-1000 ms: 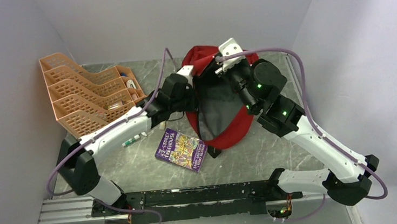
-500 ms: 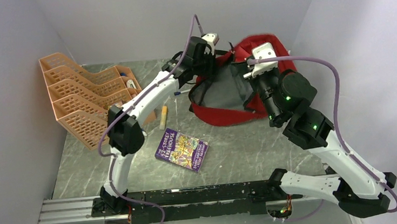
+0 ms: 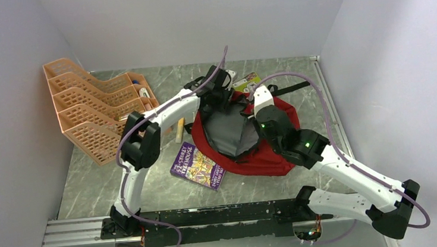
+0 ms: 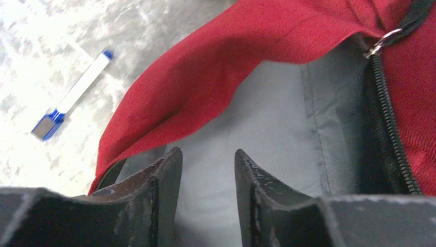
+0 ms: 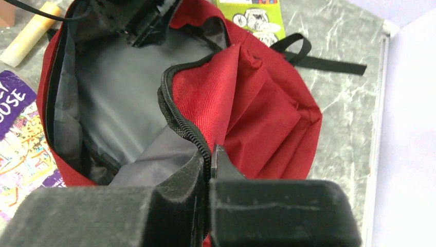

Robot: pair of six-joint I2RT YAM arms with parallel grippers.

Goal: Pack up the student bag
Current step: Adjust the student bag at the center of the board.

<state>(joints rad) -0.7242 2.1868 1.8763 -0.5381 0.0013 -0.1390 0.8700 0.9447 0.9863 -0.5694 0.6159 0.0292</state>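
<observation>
The student bag (image 3: 269,155) is a red backpack lying open on the table, its grey lining (image 3: 225,129) facing up. My right gripper (image 3: 255,113) is shut on the bag's black zipper edge (image 5: 177,116) at the right side of the opening; it also shows in the right wrist view (image 5: 211,159). My left gripper (image 3: 220,96) is at the far left rim of the opening. In the left wrist view it (image 4: 205,164) is open over the grey lining (image 4: 272,118), with nothing between the fingers.
A purple book (image 3: 199,166) lies left of the bag. A yellow glue stick (image 3: 179,130) and a blue-and-white pen (image 4: 72,95) lie near the left rim. A green booklet (image 3: 246,82) lies behind the bag. An orange tray rack (image 3: 92,107) stands at the far left.
The bag has come down from its raised position at the back and lies nearer the front. My right gripper moved nearer with it. The green booklet behind it now shows.
</observation>
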